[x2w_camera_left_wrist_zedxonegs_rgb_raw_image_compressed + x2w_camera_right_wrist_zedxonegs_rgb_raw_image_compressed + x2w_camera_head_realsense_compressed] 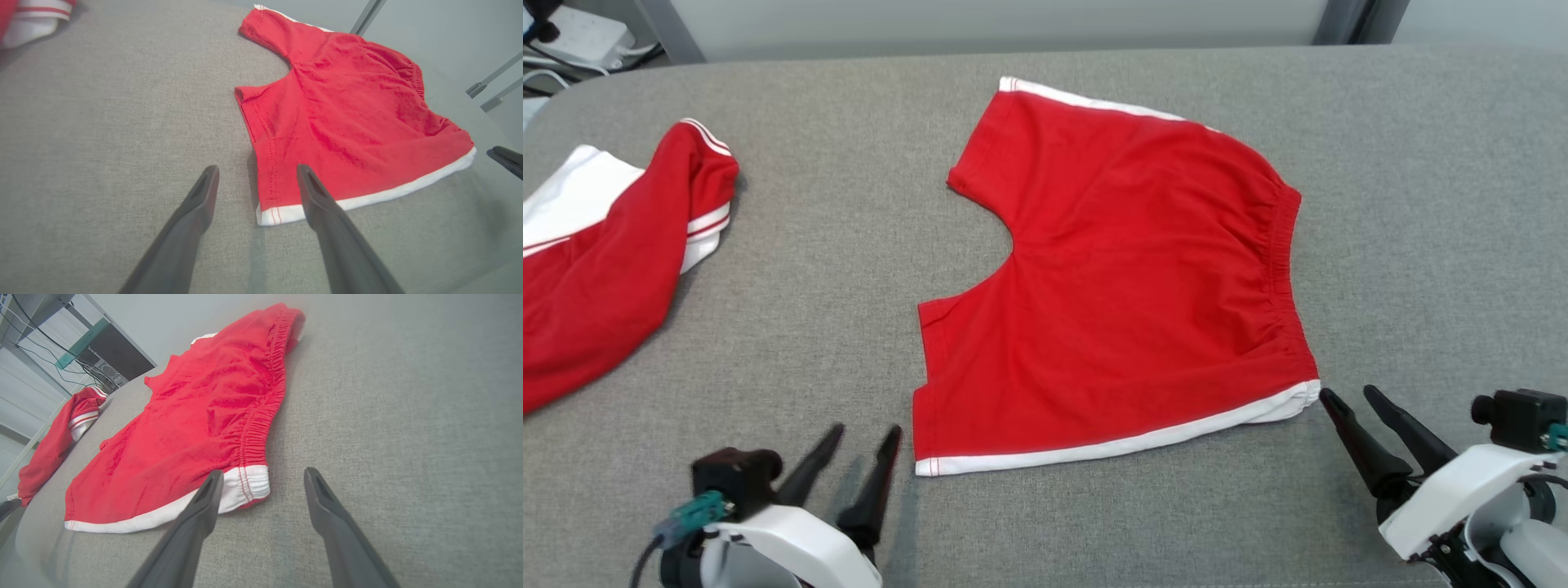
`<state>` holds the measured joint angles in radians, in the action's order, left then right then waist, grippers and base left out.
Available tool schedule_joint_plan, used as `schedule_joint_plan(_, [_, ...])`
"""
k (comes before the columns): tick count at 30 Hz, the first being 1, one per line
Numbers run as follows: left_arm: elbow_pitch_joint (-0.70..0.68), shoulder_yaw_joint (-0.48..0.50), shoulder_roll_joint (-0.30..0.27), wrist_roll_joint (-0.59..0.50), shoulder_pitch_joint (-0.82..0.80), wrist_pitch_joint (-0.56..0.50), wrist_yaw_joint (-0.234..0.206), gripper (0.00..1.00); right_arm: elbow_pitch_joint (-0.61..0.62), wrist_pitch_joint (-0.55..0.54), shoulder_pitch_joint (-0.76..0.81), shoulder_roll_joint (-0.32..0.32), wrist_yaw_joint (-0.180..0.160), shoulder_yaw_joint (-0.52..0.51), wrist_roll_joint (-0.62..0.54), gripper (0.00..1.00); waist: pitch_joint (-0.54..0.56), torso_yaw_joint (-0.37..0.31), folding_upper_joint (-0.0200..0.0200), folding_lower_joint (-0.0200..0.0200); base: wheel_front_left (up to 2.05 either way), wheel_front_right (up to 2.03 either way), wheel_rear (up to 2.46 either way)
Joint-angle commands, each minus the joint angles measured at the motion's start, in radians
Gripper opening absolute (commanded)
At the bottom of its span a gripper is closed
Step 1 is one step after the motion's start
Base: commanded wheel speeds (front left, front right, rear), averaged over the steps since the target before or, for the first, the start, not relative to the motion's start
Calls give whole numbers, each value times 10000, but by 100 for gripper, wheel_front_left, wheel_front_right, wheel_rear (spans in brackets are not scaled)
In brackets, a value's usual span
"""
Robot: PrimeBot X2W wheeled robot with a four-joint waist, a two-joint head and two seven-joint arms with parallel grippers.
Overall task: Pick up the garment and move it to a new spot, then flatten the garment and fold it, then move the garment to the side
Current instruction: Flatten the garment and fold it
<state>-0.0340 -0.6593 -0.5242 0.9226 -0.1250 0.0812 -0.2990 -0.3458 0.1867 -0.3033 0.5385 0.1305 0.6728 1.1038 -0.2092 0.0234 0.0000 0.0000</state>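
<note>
Shorts (1127, 286) flat; left gripper (867, 430) and right gripper (1347, 392) agape; right wrist view adds desk (118, 351)

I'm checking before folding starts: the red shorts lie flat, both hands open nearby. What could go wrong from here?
The left hand and right hand sit open by the near corners of the red fabric shorts; a shallow pinch might catch only the top layer. The gathered elastic waistband is puckered, so folding may trap wrinkles. Sliding left could reach the crumpled red-and-white garment.
</note>
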Motion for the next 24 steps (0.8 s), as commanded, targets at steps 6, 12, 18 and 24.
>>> schedule_joint_plan(6, [-683, 1189, -603, -544, -397, 901, -813, 100, 1004, 494, 646, 288, 2, -1496, -1077, 100, 536, -55, 0, 0, 0, 0, 0])
schedule_joint_plan(12, [-944, 1643, -922, -943, -643, 1262, -1121, 100, 1234, 671, 785, -539, 2, -3598, -3451, 100, 889, -153, 0, 0, 0, 0, 0])
schedule_joint_plan(18, [-815, 2303, -1261, -1029, -705, 1559, -1036, 100, 1995, 637, 1290, -1783, 2, -5302, -6659, 100, 1286, -159, 0, 0, 0, 0, 0])
schedule_joint_plan(24, [-570, 2860, -1531, -1156, 162, 1752, -712, 100, 2669, 418, 2208, -2662, 2, -5901, -8210, 100, 1643, -221, 0, 0, 0, 0, 0])
